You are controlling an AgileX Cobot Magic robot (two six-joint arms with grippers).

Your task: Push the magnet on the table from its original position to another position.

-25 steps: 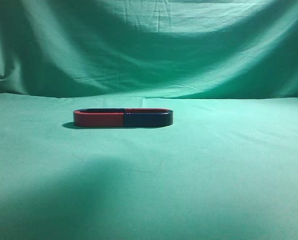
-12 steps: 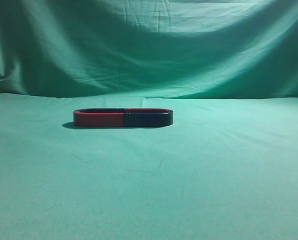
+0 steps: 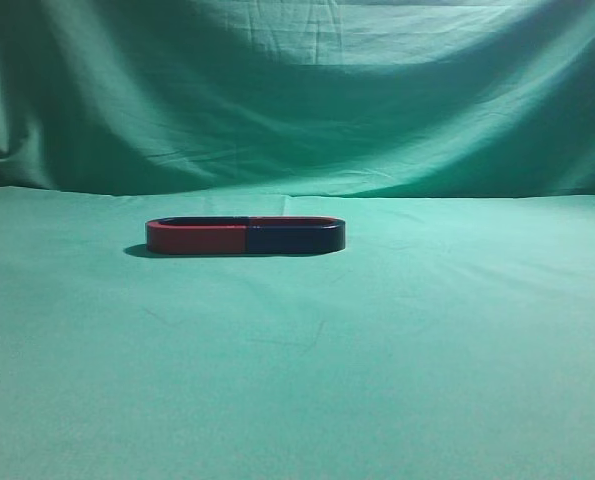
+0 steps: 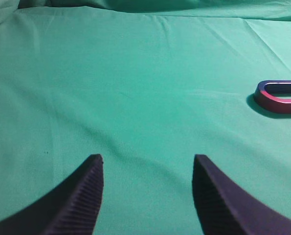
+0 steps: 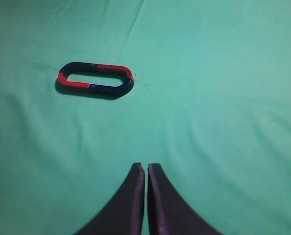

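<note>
Across the whole scene stretches the surface (image 3: 457,380), a wide spread of slightly wrinkled green cloth that runs back to a matching draped backdrop (image 3: 297,90). On it, a little left of centre in the exterior view, two U-shaped magnets lie flat with their open ends butted together, forming one closed oval. The magnet (image 3: 295,238) that was pushed is the right-hand one, showing its dark navy side to that camera; the red magnet (image 3: 197,238) touches it on the left.

Neither arm appears in the exterior view. From the right wrist view, the right gripper (image 5: 146,169) has its fingers pressed together with only a hairline gap, holding nothing, and the oval lies well ahead of it and off to the left. From the left wrist view, the left gripper (image 4: 147,159) hangs with its fingers spread wide and empty, and only the rounded end of the red magnet shows at the right edge.

Judging from this, the push is over; the step in hand is the right arm's withdrawal. The closed right gripper looks the likelier pusher. Next it only needs to draw back to rest, leaving the magnets where they are.
</note>
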